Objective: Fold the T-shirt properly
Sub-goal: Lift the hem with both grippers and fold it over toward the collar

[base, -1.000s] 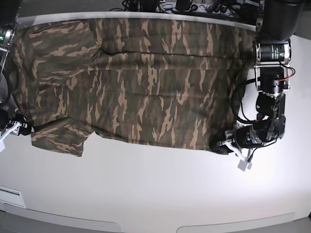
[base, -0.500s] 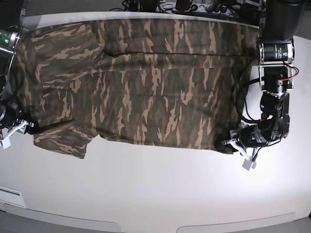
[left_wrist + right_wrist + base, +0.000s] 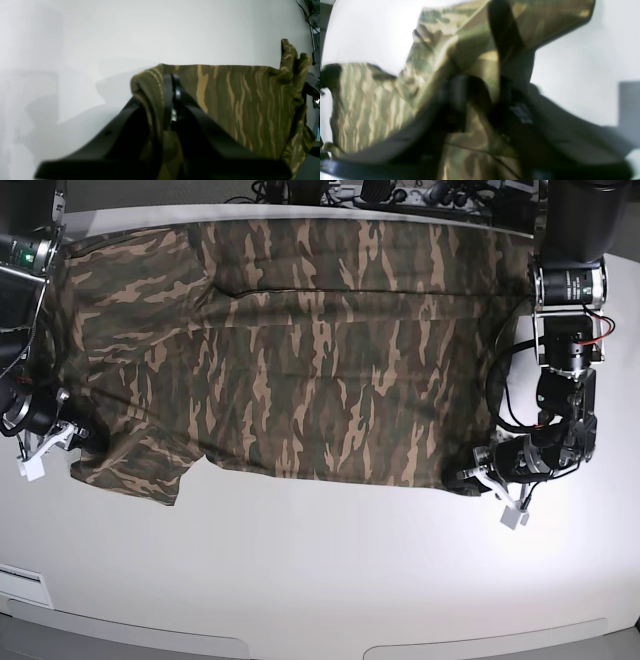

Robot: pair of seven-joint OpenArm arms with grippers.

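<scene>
- Spread flat across the white bench (image 3: 320, 580), filling its upper half: camouflage T-shirt (image 3: 300, 340).
- At 4 o'clock, left gripper (image 3: 480, 478), jaws pinching the hem corner; stitched edge bunched between black fingers (image 3: 200, 125).
- At 9 o'clock, right gripper (image 3: 62, 442), jaws closing on sleeve cloth; blurred wrist view.

Bright, even lighting (right wrist view blurred).
</scene>
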